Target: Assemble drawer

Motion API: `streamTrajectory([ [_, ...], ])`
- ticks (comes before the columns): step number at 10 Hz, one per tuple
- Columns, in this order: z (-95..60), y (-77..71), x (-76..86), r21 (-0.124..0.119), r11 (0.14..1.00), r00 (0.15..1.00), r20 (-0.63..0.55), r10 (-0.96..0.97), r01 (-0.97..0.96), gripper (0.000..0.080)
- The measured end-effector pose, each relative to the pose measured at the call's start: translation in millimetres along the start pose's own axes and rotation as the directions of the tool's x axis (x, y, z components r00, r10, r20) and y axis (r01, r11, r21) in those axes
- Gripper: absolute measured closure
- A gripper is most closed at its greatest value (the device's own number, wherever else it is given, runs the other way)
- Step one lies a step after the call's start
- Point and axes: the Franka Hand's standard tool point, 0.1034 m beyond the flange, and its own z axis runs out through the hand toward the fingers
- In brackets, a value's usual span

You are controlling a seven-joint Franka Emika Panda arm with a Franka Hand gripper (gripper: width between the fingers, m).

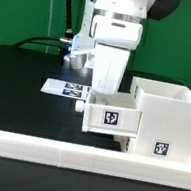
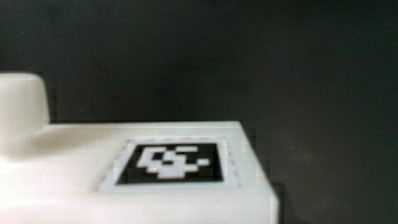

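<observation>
Drawer casing: tall white box, open on top, sits upright on the exterior view's right, right behind the front rail; has a small black-and-white tag low on its front face

Drawer tray: white, tag facing the camera; sticks out of the casing's side toward the exterior view's left, touching it; how far in it goes is hard to tell; looks roughly level

Tray tag up close: wrist view shows a blurry black-and-white square tag on a white face, dark tabletop behind it; pretty soft focus so the pattern can't be read

Hand: comes straight down onto the tray from above; fingertips are hidden behind the arm's wrist housing and the tray, so can't tell if it's wide, narrow or gripping anything

White blob: pale rounded shape at the edge of the wrist view, next to the tagged face; could be a finger, honestly can't say

Marker board: thin flat white board with tags, lying on the tabletop behind the tray, partly covered by the arm

Tabletop: black, matte

Front rail: long low white rail running across the front; casing and tray sit just behind it

Background: green wall; black cable trailing behind the arm
</observation>
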Motion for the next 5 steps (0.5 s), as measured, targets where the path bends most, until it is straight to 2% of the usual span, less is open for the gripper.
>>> streamTrajectory([
  [1,0.0,0.0,0.0,0.000,1.000,1.000,0.000,0.000,0.000,0.0757],
  [4,0.2,-1.4,6.0,-0.028,1.000,1.000,-0.003,0.014,-0.014,0.0756],
  [5,0.0,-1.4,7.9,-0.030,0.999,0.999,-0.003,0.036,-0.036,0.0756],
])
